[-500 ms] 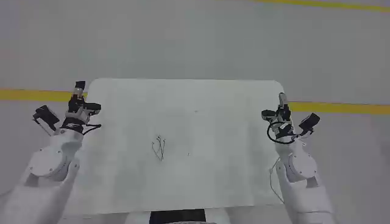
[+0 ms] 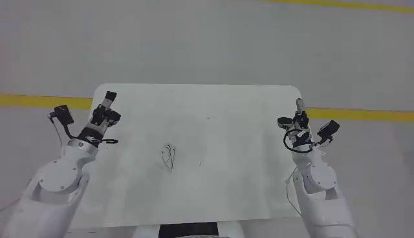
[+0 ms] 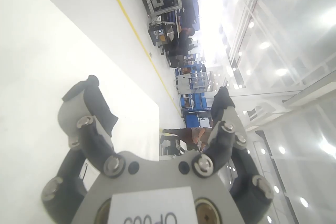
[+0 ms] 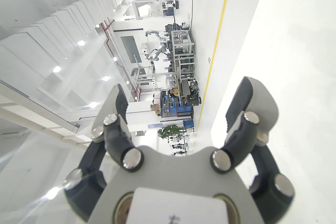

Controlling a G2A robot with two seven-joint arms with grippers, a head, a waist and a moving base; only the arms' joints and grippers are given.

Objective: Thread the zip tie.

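Thin dark zip ties [image 2: 169, 157] lie in a small loose bunch near the middle of the white table [image 2: 239, 115]. My left gripper [image 2: 107, 103] is over the table's far left part, some way from the ties. In the left wrist view it [image 3: 155, 89] stands open with nothing between its fingers. My right gripper [image 2: 299, 107] is at the table's right edge, far from the ties. In the right wrist view it [image 4: 183, 93] is open and holds nothing.
A yellow floor line [image 2: 362, 114] runs behind the table on both sides. The table's rounded far right corner and right edge lie close to my right arm. Grey floor surrounds the table.
My left arm has swung inward from beyond the left edge to over the table's left part. The right arm and the zip ties have stayed put.
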